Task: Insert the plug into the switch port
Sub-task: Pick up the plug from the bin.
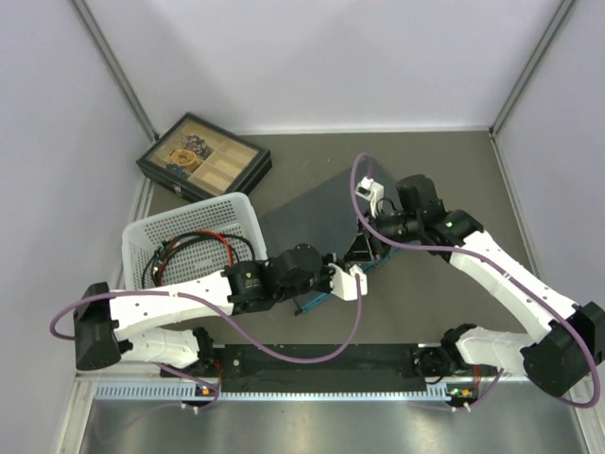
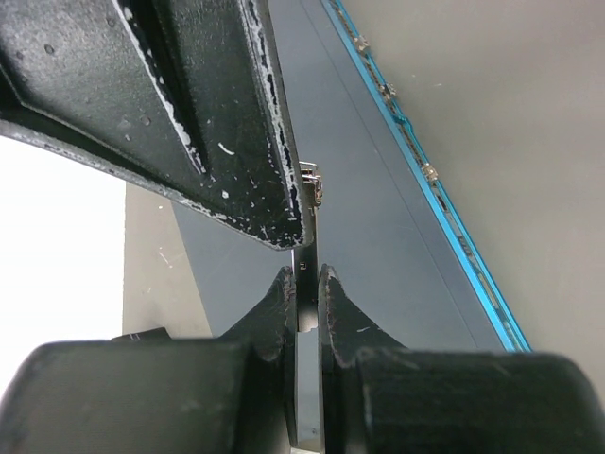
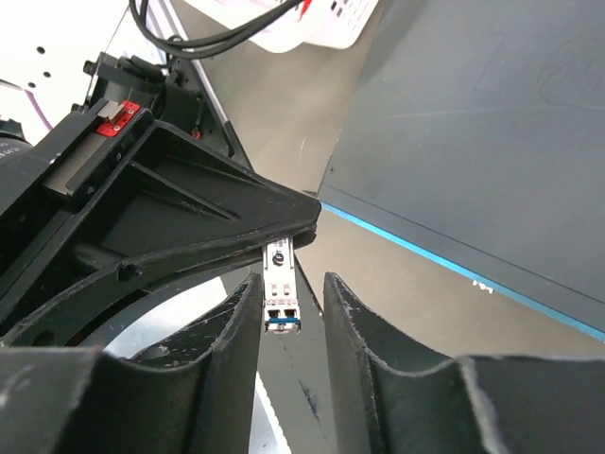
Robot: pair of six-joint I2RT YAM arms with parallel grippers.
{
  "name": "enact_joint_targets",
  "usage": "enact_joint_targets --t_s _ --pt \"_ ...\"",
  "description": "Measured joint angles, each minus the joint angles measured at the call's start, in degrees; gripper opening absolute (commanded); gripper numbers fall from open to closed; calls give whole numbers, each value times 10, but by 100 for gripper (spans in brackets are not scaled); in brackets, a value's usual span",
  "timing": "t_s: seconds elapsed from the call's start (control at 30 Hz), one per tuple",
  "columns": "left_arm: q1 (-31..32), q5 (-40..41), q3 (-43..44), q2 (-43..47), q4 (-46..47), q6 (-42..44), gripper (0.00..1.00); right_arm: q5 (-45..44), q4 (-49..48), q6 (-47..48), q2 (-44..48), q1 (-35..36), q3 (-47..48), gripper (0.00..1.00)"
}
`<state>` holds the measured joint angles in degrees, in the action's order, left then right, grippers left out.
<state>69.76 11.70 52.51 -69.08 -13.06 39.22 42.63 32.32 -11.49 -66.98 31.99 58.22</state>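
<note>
Right gripper (image 3: 291,282): its two black fingers stand apart, one on each side of the plug. Neither pad is pressed firmly on it yet, and the gap on the right-hand side is plain.
Plug: a small silver metal plug with a blue end (image 3: 281,291) hangs between those fingers, blue end towards the wrist. It is not in any port.
Left gripper (image 2: 304,276): closed tight. In the right wrist view its black fingertip pinches the plug's far end, just ahead of the right gripper's fingers.
Why held so: this looks like a handover. One gripper steadies the plug in the air so the other can take it by the body, probably to get a better line for pushing it in.
Socket edge: the thin teal-blue strip (image 3: 454,257) runs just beyond and to the right of the right gripper, and faces the fingers.
Switch: the large flat dark blue-grey metal box (image 1: 317,213) lies flat on the grey table (image 1: 435,170) ahead of both grippers, apart from the plug.
Basket: a white perforated plastic basket (image 1: 236,210) holding black and red cables (image 1: 203,244) sits beyond the left gripper, to its left.
Tray box: a black compartmented box (image 1: 203,156) sits farthest off, past the basket.
</note>
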Motion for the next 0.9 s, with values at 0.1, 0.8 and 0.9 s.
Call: enact_joint_targets --t_s 0.1,0.8,0.9 --pt "1 -1 0 -1 -1 1 0 5 3 4 -3 2 0 27" --pt "5 15 0 -3 -2 6 48 28 7 24 -22 9 0 0" --pt "5 34 -5 -3 22 -9 68 8 -7 29 -4 10 -16 0"
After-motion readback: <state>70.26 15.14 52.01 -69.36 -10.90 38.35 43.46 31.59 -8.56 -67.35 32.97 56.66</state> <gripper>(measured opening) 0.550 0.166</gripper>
